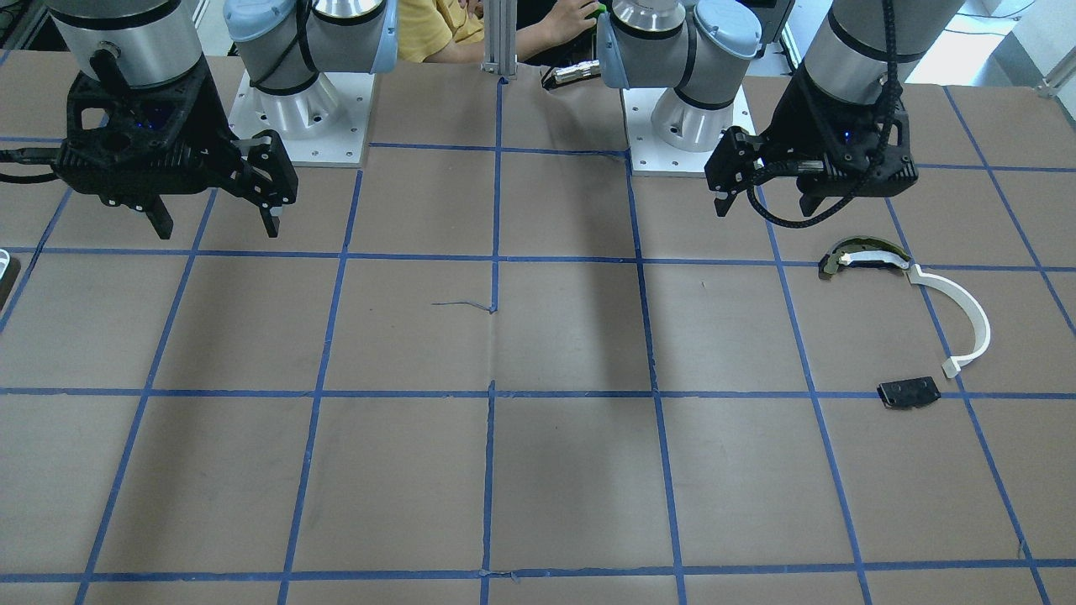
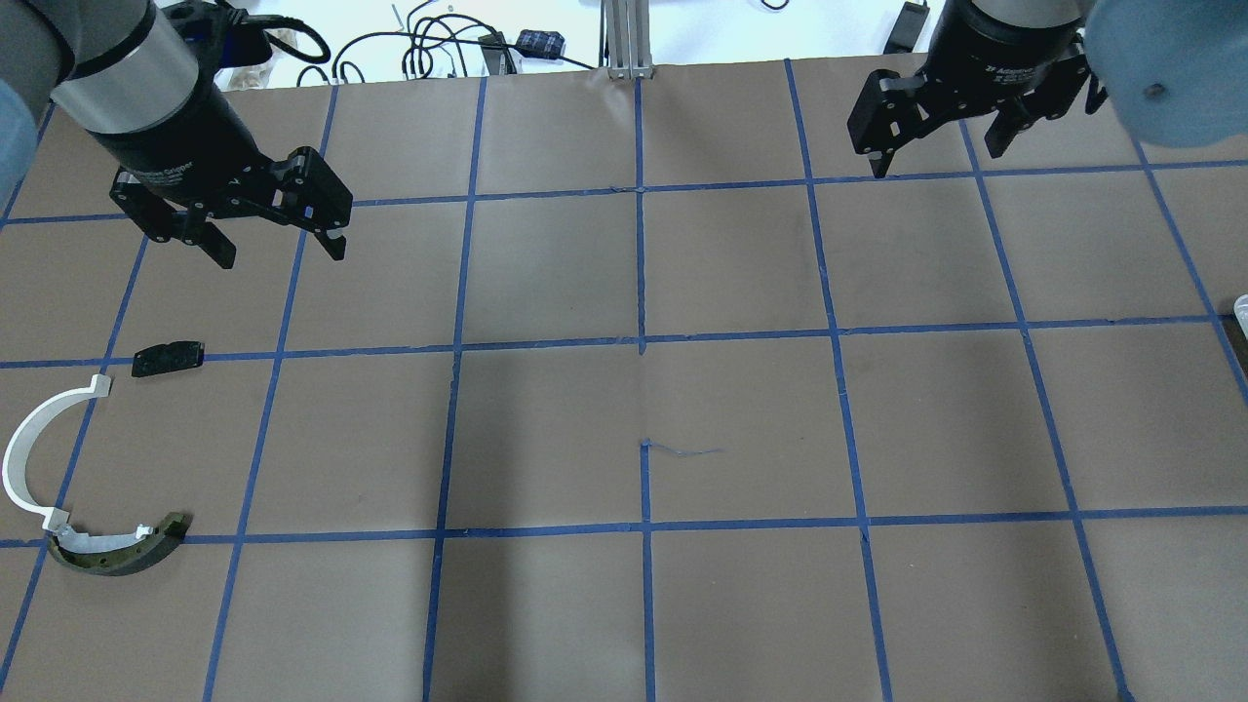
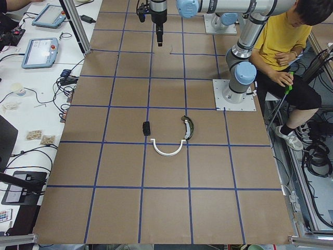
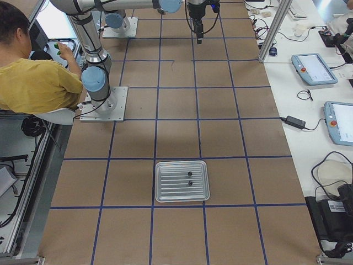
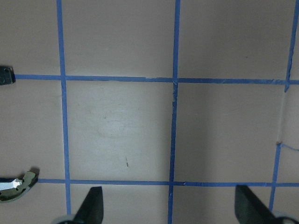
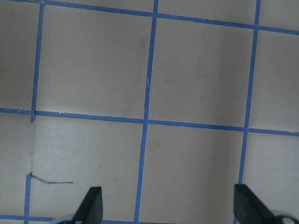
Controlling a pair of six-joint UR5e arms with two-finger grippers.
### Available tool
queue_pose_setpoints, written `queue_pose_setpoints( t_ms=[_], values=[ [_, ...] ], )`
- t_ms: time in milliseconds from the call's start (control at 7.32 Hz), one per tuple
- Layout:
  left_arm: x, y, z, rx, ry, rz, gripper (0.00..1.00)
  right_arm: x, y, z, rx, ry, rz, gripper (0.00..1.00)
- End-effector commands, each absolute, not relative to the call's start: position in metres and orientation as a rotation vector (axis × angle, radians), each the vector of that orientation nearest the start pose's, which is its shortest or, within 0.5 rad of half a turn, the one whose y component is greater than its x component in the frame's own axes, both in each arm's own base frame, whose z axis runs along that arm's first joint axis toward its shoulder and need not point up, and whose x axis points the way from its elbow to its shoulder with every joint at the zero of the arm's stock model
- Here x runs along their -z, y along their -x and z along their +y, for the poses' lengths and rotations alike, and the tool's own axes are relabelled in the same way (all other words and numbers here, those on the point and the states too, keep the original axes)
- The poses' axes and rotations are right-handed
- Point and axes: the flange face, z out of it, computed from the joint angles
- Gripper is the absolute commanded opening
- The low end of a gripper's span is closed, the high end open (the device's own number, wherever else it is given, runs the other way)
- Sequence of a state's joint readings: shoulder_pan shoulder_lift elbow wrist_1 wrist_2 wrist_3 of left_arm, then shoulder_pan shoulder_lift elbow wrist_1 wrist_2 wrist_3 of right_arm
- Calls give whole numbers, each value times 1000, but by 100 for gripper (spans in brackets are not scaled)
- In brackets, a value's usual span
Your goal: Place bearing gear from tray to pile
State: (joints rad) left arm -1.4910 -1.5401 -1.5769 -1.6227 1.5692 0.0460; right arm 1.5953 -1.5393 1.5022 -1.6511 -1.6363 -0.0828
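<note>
Hanging spread and empty, the left fingers (image 2: 219, 249) and right fingers (image 2: 880, 161) hover over the surface (image 2: 741, 419). Two bearing gears (image 4: 189, 174) sit in the tray (image 4: 165, 190), well apart from the pile (image 2: 168, 358). Fetching seems unstarted, so the right arm likely reaches trayward next.

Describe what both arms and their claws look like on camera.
The left arm and right arm are silver-grey tubes with pale blue joint caps. The left claw and right claw are black, two-fingered, with white lettering on the wrist collar. A black braided cable runs down the left arm.
</note>
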Motion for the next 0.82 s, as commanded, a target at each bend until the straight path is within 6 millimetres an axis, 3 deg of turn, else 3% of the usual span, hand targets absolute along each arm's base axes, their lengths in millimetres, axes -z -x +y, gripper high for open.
queue_pose_setpoints(
  t_ms=[0, 273, 410, 683],
  values=[
    [-494, 95, -485, -46, 53, 3143, 100, -511, -138, -515, 181, 159, 3200, 100],
    [-494, 95, -485, -46, 53, 3143, 100, -511, -135, -516, 176, 159, 3203, 100],
    [-494, 95, -485, -46, 53, 3143, 100, -523, -128, -519, 219, 149, 3213, 100],
    [-494, 95, -485, -46, 53, 3143, 100, -529, -69, -524, 115, 124, 3209, 100]
  ],
)
